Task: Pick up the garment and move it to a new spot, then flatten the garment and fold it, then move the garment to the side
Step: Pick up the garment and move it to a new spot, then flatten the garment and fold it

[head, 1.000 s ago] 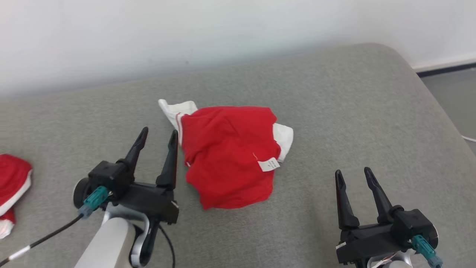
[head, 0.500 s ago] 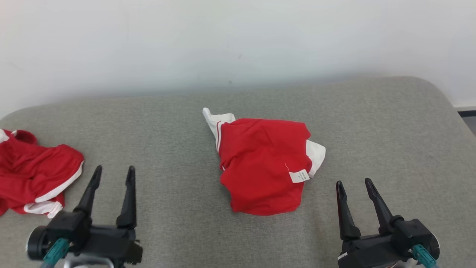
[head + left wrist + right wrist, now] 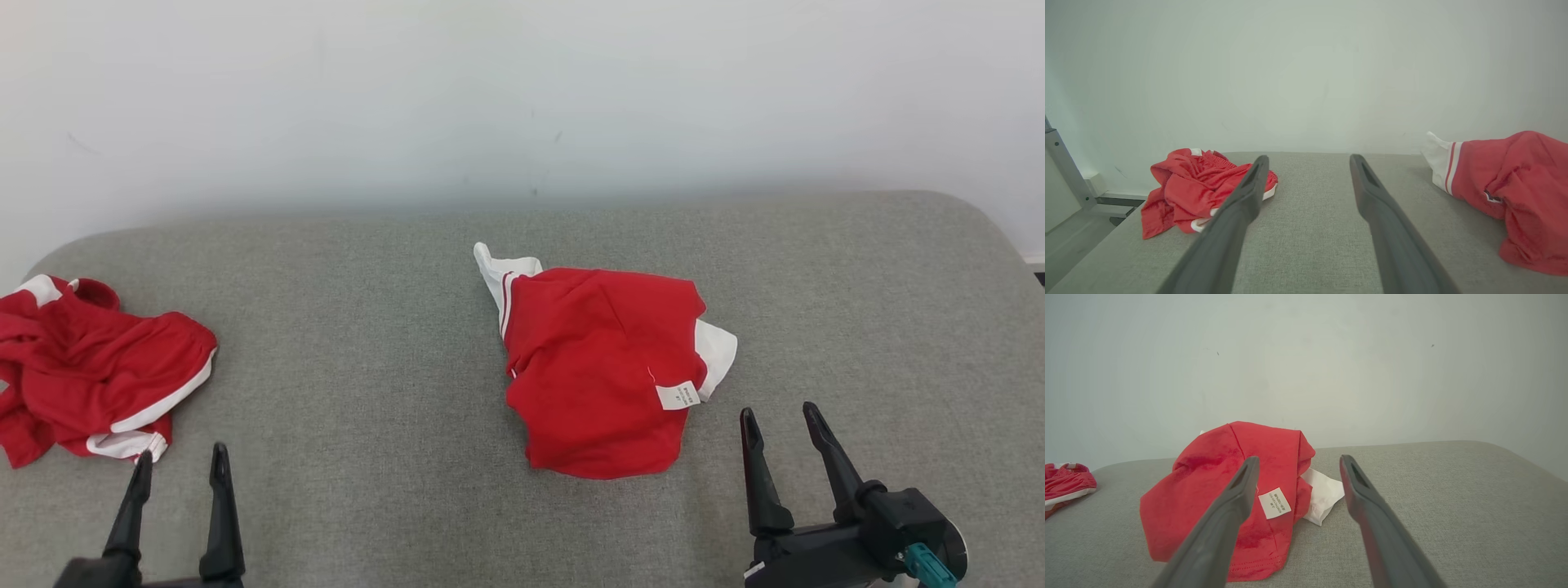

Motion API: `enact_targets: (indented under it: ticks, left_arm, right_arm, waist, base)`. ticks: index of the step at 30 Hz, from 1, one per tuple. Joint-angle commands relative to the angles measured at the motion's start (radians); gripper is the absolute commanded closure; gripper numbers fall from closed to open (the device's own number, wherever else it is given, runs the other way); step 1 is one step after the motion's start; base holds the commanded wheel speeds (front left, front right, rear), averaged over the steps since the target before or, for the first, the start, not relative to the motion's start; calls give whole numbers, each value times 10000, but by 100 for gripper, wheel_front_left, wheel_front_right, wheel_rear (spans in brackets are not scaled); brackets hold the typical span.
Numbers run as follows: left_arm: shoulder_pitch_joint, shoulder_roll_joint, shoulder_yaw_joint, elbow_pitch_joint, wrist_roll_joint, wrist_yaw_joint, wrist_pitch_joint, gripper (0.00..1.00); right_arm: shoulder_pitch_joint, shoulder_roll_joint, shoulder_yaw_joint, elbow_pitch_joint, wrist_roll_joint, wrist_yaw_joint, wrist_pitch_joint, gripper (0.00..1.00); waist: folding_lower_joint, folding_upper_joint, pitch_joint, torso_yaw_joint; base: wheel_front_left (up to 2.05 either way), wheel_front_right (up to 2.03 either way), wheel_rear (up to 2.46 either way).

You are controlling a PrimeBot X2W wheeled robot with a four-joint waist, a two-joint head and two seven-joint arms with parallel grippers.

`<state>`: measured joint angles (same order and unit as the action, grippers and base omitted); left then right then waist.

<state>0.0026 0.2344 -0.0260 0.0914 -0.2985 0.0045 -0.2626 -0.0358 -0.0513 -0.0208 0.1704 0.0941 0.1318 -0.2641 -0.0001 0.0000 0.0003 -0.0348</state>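
Note:
A red garment (image 3: 600, 376) with white trim and a white label lies bunched in the middle of the grey cushion (image 3: 367, 327); the wrist views show it too (image 3: 1523, 192) (image 3: 1216, 486). A second red garment (image 3: 90, 367) with white stripes lies crumpled at the cushion's left end (image 3: 1196, 192). My left gripper (image 3: 181, 454) is open and empty at the lower left, just in front of the crumpled garment and apart from it. My right gripper (image 3: 779, 412) is open and empty at the lower right, just right of the middle garment's label corner, not touching it.
A pale wall runs along the cushion's far edge. The cushion's corners are rounded, with its right edge falling away at the far right corner. In the left wrist view a metal post (image 3: 1061, 167) and floor (image 3: 1069, 228) lie beyond the left end.
The head camera has swung left and up, bringing the left garment into view. My left gripper has drawn back from beside the middle garment to the lower left. The garments lie as before.

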Motion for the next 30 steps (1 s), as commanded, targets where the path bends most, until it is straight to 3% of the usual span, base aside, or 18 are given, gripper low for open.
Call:
enact_targets:
  ticks: [1, 20, 30]
  left_arm:
    - [213, -78, 67, 11, 165, 2, -33, 0]
    - [366, -578, 442, 534, 1164, -813, -34, 0]
    - [385, -753, 682, 626, 1390, -929, -34, 0]
  right_arm:
    - [74, 22, -24, 30, -143, -21, -6, 0]
    - [83, 21, -43, 380, -229, -21, -6, 0]
    - [111, 22, -29, 447, -235, -22, -6, 0]
  waist:
    - [1, 0, -32, 11]
    - [1, 0, -98, 189]
    - [1, 0, -57, 232]
  base:
    - [0, 0, 0]
    - [0, 0, 0]
    - [0, 0, 0]
